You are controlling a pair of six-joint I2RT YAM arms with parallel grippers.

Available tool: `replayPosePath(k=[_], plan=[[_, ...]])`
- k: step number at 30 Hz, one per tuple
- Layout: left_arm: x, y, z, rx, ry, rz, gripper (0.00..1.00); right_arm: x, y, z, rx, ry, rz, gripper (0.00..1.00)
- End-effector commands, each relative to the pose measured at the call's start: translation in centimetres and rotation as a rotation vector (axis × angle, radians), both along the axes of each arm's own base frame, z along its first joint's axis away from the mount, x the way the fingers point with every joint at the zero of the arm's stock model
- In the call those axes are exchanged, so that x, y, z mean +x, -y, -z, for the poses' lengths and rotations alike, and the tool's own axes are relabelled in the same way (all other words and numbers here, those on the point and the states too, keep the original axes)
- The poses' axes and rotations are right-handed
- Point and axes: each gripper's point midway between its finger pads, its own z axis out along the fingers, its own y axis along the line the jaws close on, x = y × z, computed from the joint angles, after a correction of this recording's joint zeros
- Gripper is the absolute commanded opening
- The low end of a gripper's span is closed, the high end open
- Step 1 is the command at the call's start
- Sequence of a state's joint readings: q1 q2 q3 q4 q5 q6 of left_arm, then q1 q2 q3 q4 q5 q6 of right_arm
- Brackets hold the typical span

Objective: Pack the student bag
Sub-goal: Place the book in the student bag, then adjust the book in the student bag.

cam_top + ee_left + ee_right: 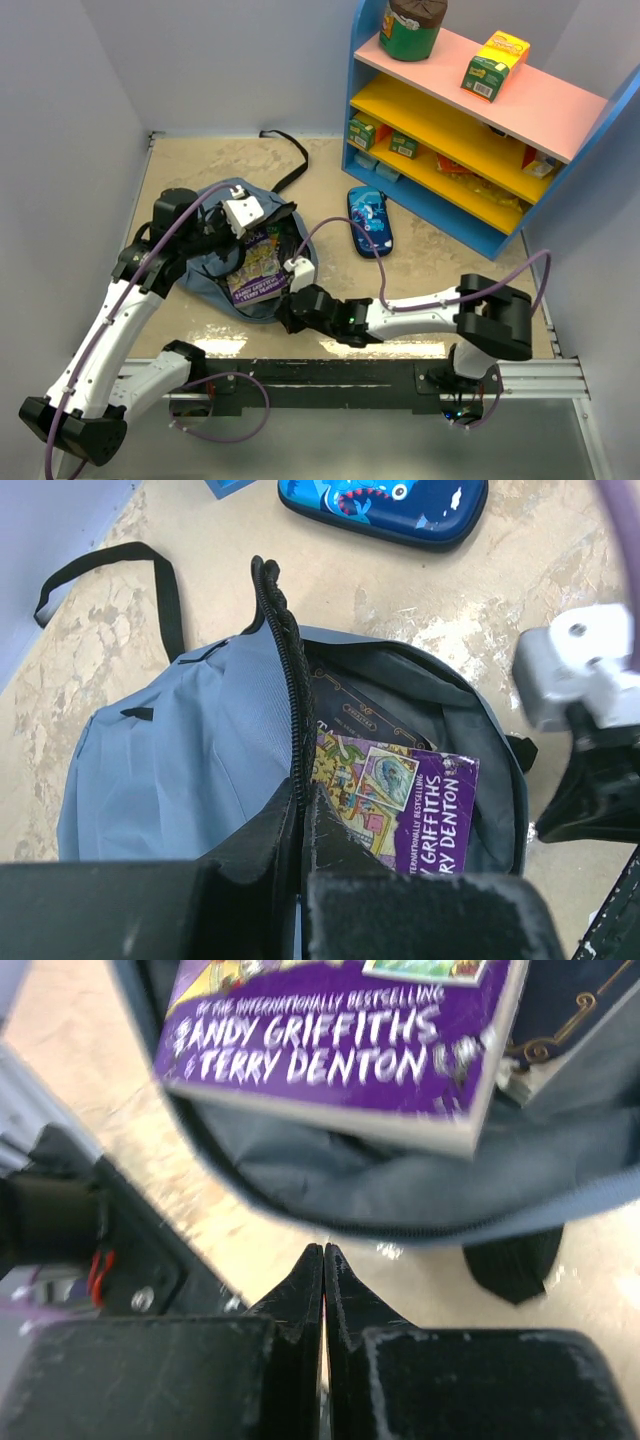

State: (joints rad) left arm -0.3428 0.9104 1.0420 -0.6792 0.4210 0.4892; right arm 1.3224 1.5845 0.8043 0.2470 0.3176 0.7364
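Top view: the student bag [215,275] lies on the table [430,260] in the left-centre of the frame, mouth open toward the right. A purple book [258,272] shows inside it. My left gripper [222,238] sits at the bag's upper edge and my right gripper [290,312] is just off its lower right edge. A blue pencil case [370,222] lies apart to the right. A shelf unit [480,130] fills the upper right.

Left wrist view: the left gripper [303,802] at bottom centre has its jaws closed narrow, pinching the bag's black zipper edge and lifting that flap. The purple book lies in the opening, overlapping a dark book [362,716] beneath it. The pencil case is along the top edge.

Right wrist view: the right gripper [323,1260] has its jaws pressed together with nothing between them. It is over bare table just outside the bag's rim. The purple book's lower edge fills the upper frame.
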Motion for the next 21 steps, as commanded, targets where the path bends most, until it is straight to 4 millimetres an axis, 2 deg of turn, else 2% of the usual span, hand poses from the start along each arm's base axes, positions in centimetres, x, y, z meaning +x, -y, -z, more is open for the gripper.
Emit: replayPosePath(k=[1, 2, 4, 5, 7, 9, 10, 11, 13, 16, 21], plan=[[0.3, 1.2, -5.3, -0.088, 0.141, 0.047, 0.0, 2.7, -3.2, -3.0, 0.069, 0.073, 0.069, 0.0], [0.2, 1.2, -5.3, -0.087, 0.142, 0.05, 0.0, 3.1, -4.0, -3.7, 0.088, 0.077, 0.075, 0.0], [0.0, 1.2, -5.2, -0.084, 0.139, 0.052, 0.0, 3.5, -4.9, -3.1, 0.086, 0.083, 0.085, 0.0], [-0.1, 1.2, -5.2, -0.085, 0.139, 0.057, 0.0, 3.9, -5.5, -3.7, 0.1, 0.092, 0.095, 0.0], [-0.3, 1.2, -5.1, -0.085, 0.131, 0.061, 0.0, 5.0, -5.7, -2.9, 0.077, 0.113, 0.139, 0.0], [-0.5, 1.3, -5.0, -0.085, 0.123, 0.068, 0.0, 6.2, -6.2, -3.4, 0.089, 0.124, 0.171, 0.0], [-0.6, 1.3, -5.2, -0.086, 0.125, 0.071, 0.0, 6.8, -6.2, -2.8, 0.081, 0.124, 0.188, 0.0], [-0.7, 1.4, -5.2, -0.088, 0.124, 0.081, 0.0, 7.7, -6.5, -3.4, 0.097, 0.131, 0.209, 0.0], [-0.9, 1.5, -5.3, -0.091, 0.114, 0.089, 0.0, 8.6, -6.9, -2.7, 0.082, 0.138, 0.221, 0.0], [-1.2, 1.9, -5.5, -0.1, 0.099, 0.11, 0.0, 10.0, -8.1, -3.1, 0.093, 0.162, 0.228, 0.0], [-1.2, 2.0, -5.3, -0.101, 0.086, 0.117, 0.0, 10.4, -9.1, -3.0, 0.101, 0.169, 0.199, 0.0]])
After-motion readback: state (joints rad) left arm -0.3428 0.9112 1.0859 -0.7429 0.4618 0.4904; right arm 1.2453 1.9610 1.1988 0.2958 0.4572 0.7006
